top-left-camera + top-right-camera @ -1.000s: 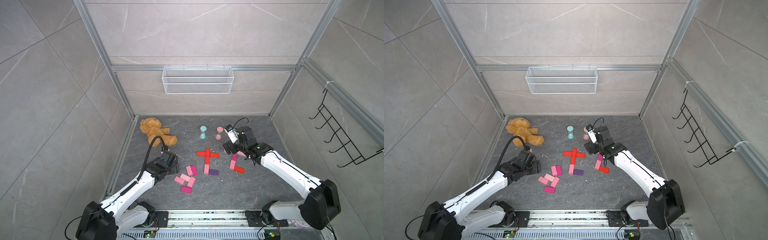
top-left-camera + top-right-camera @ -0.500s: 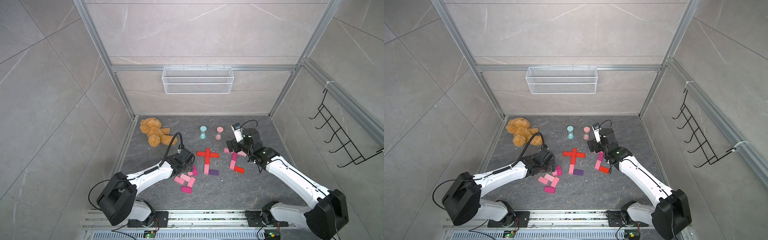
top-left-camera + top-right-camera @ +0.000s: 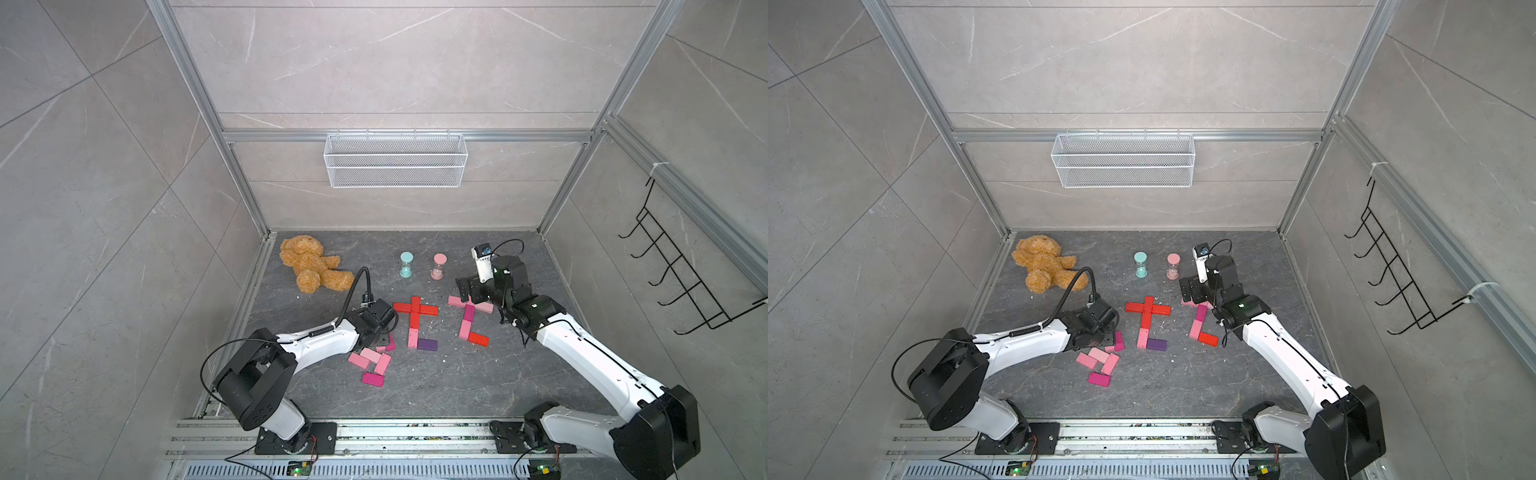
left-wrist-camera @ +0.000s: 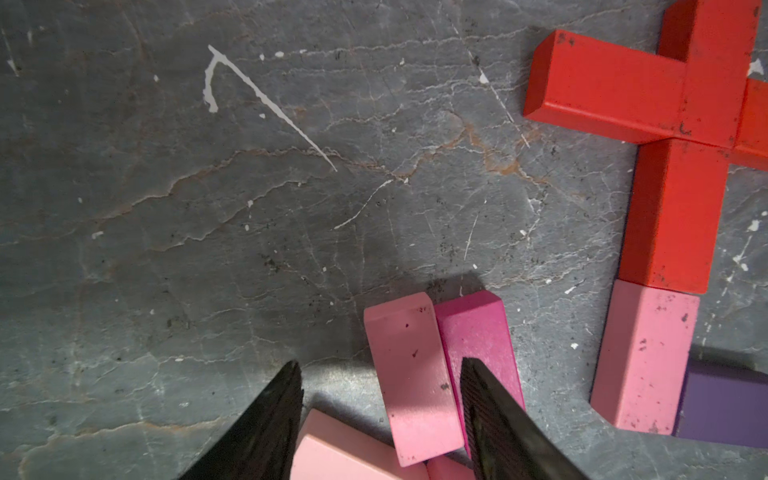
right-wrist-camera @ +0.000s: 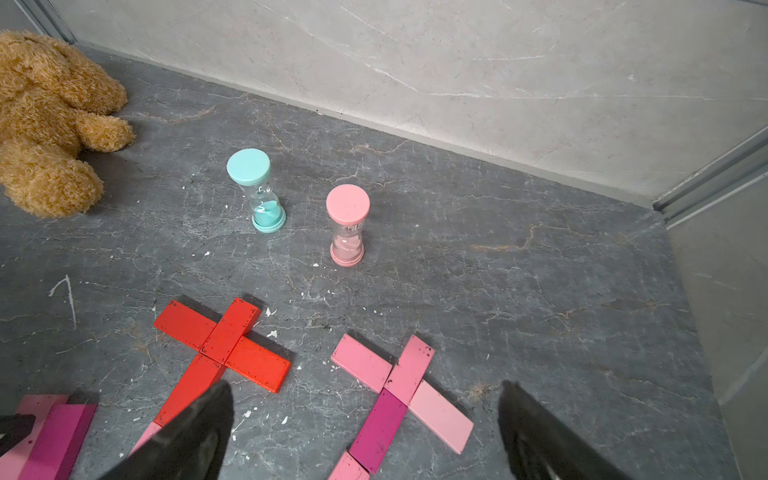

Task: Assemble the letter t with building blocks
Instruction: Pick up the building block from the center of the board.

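pink block (image 4: 411,374) flat between left gripper (image 4: 380,363) jaws, magenta block (image 4: 478,328) flush beside it under one jaw | jaws part-spread, not pinching | judged: wedge that jaw into the seam, close gently | right gripper (image 5: 365,385) spread wide, empty

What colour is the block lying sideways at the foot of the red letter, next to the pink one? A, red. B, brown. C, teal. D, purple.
D: the purple block lies beside the pink block that ends the red stem.
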Robot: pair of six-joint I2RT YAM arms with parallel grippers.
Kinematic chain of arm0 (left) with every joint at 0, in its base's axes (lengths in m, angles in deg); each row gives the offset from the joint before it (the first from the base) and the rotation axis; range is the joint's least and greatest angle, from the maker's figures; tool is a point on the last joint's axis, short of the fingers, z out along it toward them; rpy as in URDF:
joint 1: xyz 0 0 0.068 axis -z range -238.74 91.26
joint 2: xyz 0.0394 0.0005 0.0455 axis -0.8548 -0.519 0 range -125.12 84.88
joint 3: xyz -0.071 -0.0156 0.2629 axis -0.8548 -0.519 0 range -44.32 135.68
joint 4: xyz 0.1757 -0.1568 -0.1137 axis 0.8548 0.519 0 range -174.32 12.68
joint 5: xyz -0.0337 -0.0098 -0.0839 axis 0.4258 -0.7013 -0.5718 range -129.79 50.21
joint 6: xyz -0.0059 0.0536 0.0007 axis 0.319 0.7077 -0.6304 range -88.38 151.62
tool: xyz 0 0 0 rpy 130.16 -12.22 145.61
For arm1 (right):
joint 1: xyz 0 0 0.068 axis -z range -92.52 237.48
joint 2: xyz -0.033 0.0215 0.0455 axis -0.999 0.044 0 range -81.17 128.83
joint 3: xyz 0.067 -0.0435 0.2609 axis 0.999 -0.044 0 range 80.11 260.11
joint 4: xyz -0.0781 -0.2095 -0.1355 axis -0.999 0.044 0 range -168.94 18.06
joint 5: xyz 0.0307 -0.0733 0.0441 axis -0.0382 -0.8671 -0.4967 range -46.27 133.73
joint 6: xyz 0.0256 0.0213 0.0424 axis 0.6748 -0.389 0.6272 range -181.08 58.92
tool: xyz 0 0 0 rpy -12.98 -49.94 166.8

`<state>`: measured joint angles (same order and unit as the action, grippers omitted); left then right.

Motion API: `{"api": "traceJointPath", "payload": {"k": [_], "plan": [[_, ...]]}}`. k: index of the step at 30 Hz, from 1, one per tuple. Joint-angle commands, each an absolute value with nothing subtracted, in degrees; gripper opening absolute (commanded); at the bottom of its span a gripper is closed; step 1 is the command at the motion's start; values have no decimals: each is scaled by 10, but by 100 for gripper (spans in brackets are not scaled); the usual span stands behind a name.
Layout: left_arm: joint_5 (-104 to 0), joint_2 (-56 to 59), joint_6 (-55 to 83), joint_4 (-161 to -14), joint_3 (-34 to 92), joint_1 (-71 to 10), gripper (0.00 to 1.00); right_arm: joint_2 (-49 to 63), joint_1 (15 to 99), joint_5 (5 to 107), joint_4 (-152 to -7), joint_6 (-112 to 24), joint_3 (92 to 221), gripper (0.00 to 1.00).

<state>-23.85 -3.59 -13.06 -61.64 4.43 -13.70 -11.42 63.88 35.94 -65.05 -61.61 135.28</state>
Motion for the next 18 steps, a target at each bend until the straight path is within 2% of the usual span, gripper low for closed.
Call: {"api": "traceJointPath", "payload": {"k": [1,5,8,10,18], "plan": [[-241,-45,-145,-612,58,-135,61,-126,639,365,-637,-601,1369,100],[-247,-56,-143,-606,61,-134,56,-121,640,354,-639,-600,1368,100],[-247,-59,-144,-606,60,-135,55,-124,639,355,-642,-603,1365,100],[-250,-60,-144,-610,58,-134,54,-123,639,319,-637,-578,1369,100],[-274,-75,-136,-631,56,-135,51,-127,639,328,-630,-586,1373,100]]}}
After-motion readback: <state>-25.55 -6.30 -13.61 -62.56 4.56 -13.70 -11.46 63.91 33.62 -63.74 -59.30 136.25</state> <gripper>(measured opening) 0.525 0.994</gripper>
